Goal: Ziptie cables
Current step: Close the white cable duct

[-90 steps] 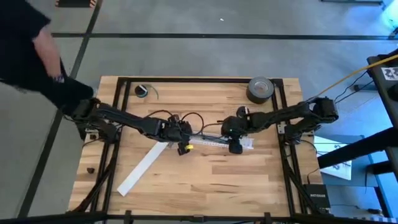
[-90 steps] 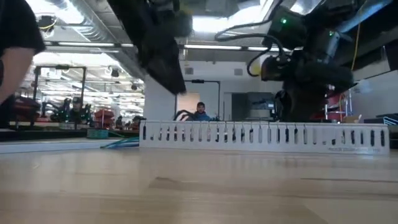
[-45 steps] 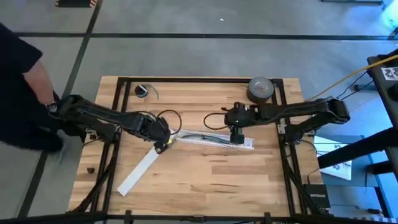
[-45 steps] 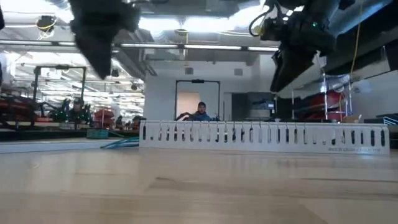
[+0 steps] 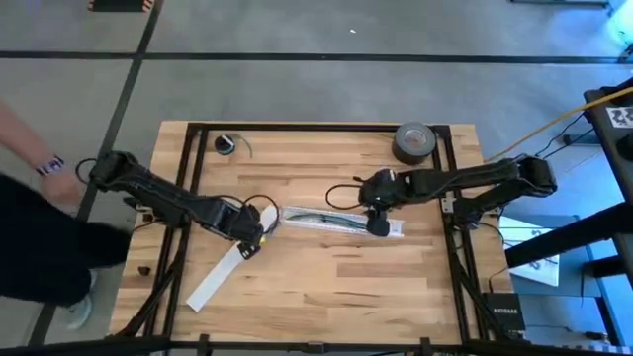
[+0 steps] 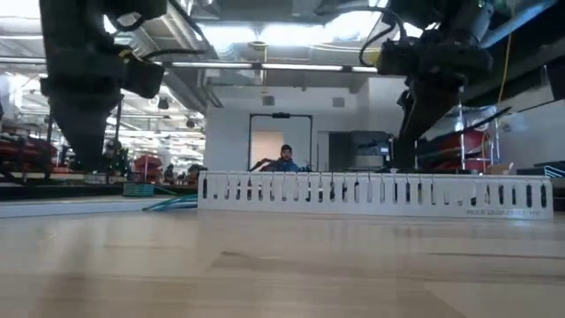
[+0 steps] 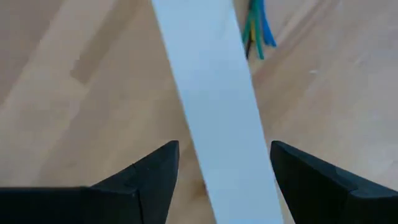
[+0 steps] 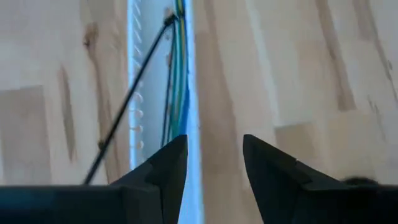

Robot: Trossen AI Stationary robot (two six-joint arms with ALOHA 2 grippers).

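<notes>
The cables [image 8: 179, 74], thin grey-green wires, lie inside a white slotted channel [image 5: 341, 222] at the table's middle, and their coloured ends [image 7: 256, 31] stick out past its left end. The ziptie [image 8: 124, 106], a thin black strip, is looped around them, its long tail sticking up out of the channel. My right gripper [image 5: 376, 225] hangs open above the channel's right part, fingers pointing down, touching nothing. My left gripper [image 5: 247, 235] hangs open over the far end of a flat white strip [image 7: 217, 112], one finger on either side, apart from it.
The flat white strip [image 5: 223, 267] runs slanting toward the near left corner. A grey tape roll [image 5: 414, 141] and a small black roll [image 5: 226, 144] sit at the far edge. A person [image 5: 40, 237] stands at the table's left side. Black frame rails [image 5: 188, 178] border the table.
My left gripper has gone from the channel's left end toward the table's left edge and now hangs over the flat white strip. My right gripper has risen from the channel and come part of the way down again. The person has shifted beside the table's left edge.
</notes>
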